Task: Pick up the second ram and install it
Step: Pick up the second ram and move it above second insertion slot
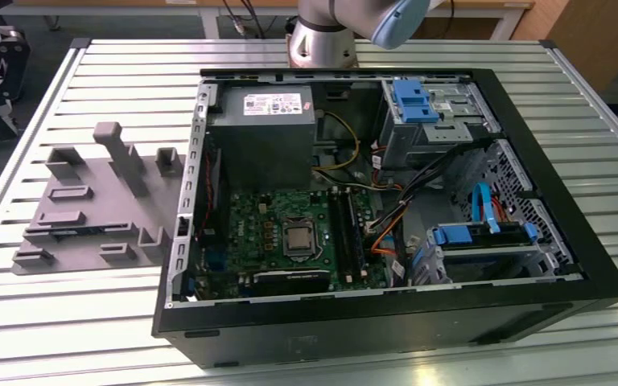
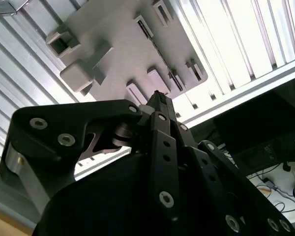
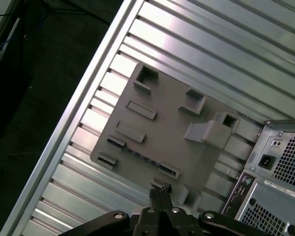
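The second ram (image 3: 140,156) is a thin dark strip standing on edge between two end blocks of the grey holder plate (image 3: 172,128). The same ram (image 2: 160,46) runs along that plate in the second wrist view, and the exterior view has the ram (image 1: 67,232) at its left, beside the open computer case. My gripper (image 3: 160,192) hangs well above the holder with its fingertips pressed together, shut on nothing. The gripper (image 2: 158,101) looks the same in the second wrist view. The black memory slots (image 1: 344,229) lie on the green motherboard inside the case.
The open case (image 1: 395,305) lies on a slatted metal table (image 1: 126,72). It holds a grey power supply (image 1: 261,129), blue drive brackets (image 1: 411,100) and loose cables (image 1: 385,233). A tall grey post rises from the holder plate. The arm's base (image 1: 325,36) stands behind the case.
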### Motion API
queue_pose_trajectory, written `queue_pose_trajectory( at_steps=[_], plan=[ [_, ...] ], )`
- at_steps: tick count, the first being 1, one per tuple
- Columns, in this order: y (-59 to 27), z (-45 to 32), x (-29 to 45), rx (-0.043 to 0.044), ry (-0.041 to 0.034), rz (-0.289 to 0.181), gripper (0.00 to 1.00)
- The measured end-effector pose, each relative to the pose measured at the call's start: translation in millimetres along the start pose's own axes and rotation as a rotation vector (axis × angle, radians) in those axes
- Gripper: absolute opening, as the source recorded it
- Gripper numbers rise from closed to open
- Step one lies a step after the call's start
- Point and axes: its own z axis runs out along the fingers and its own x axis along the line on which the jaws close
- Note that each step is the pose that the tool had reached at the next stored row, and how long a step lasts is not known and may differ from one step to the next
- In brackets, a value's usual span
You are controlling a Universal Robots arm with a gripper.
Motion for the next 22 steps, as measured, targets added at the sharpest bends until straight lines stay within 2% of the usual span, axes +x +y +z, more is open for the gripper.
queue_pose_trajectory(
  at_steps=[7,22],
  plan=[
    [0.0,0.0,0.0,0.0014,0.0026,-0.041,0.11],
    [0.0,0.0,0.0,0.0014,0.0031,-0.050,0.11]
  ],
)
